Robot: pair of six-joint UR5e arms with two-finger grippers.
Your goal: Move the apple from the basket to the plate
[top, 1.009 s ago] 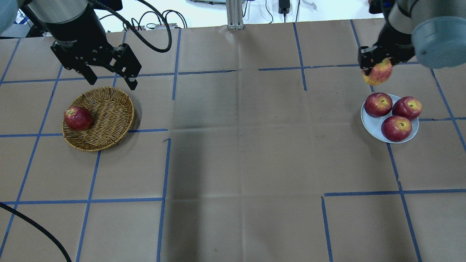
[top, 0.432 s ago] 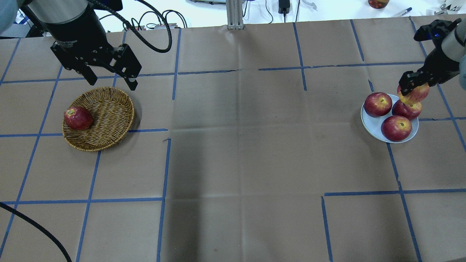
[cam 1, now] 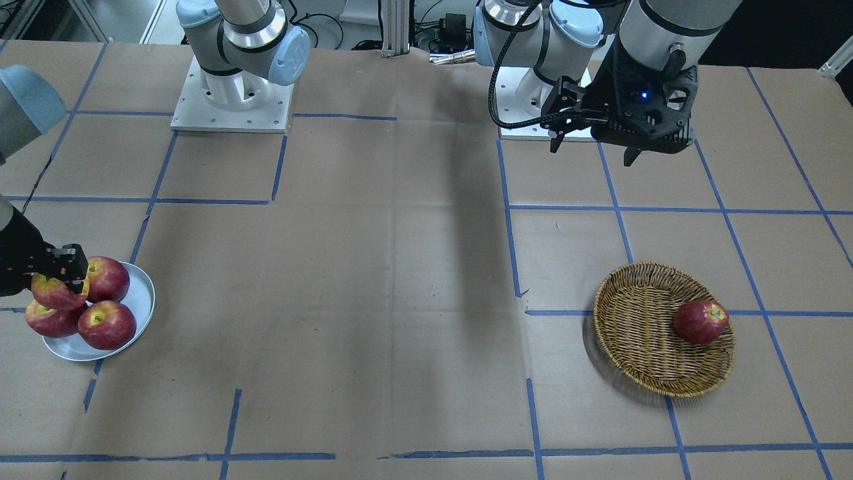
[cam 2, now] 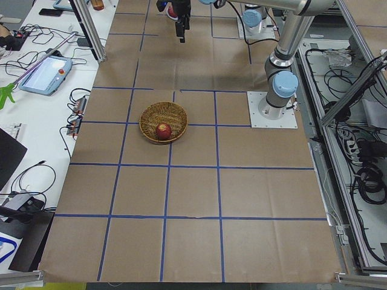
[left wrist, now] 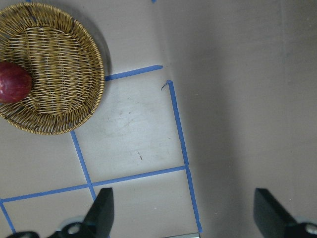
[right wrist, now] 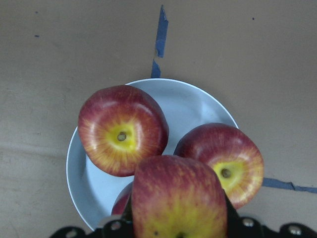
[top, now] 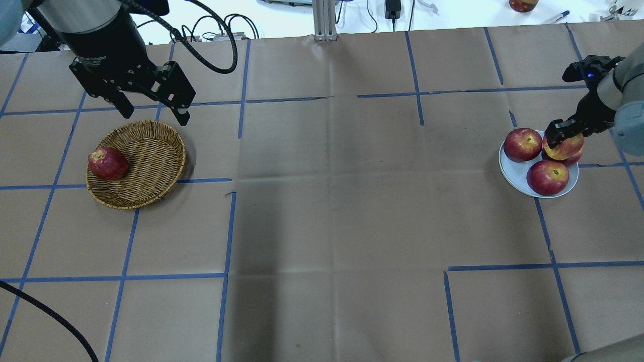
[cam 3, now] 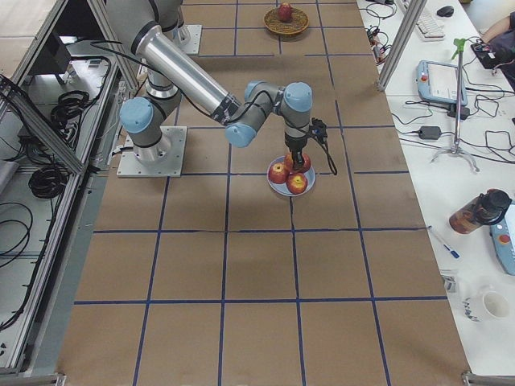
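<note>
Wicker basket (top: 151, 146), standing on the brown-papered table (top: 322, 211) at the robot's left, contains a single basket apple (top: 107, 163), dark red, lying against the inner wall. The pale grey plate (top: 513, 173), at the robot's right, carries three dark red fruits: a rear plate apple (top: 523, 144), a front plate apple (top: 547, 177), and a third plate apple (top: 575, 160) of which only a sliver shows in the overhead view.

The apple (top: 564, 149), streaked yellow-orange, is gripped between the fingers of the right pincer (top: 566, 137) directly above the plate, over the third plate apple. Whether it touches the fruit beneath cannot be told. In the right wrist view its lower part is cut off by the bottom edge, and it covers most of the third plate apple.

The left pincer (top: 153, 111) hangs high above the bare table beside the basket, fingers spread wide, holding nothing. In the left wrist view the basket and its fruit are cut off at the left edge.
</note>
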